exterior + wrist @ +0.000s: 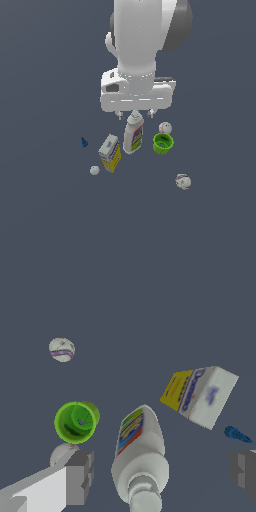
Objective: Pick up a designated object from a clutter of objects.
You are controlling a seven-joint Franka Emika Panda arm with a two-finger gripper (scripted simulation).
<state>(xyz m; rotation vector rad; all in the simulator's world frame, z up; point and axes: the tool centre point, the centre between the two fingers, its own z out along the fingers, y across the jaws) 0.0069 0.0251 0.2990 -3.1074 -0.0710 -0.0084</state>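
The gripper (134, 116) hangs above the clutter with its two fingers (80, 476) spread wide and nothing between them. Directly under the open gap stands the white bottle (140, 456), its cap almost at fingertip level. To one side of the hand sit the green cup (162, 143) and a small whitish ball (165, 128) just behind it; to the other side stands the yellow-blue carton (110, 153).

The designated object, a tiny dark blue cone (84, 142), lies beyond the carton on the exterior view's left, well apart from the hand and clear of the other clutter. In the wrist view it shows just beside one fingertip, near the picture's edge (237, 434).

It looks very light and rigid, likely to skid or roll if nudged. Its tapered sides would probably squeeze out of a pinch made high up, so the wider base seems the safer hold, with the fingers brought low on either side.
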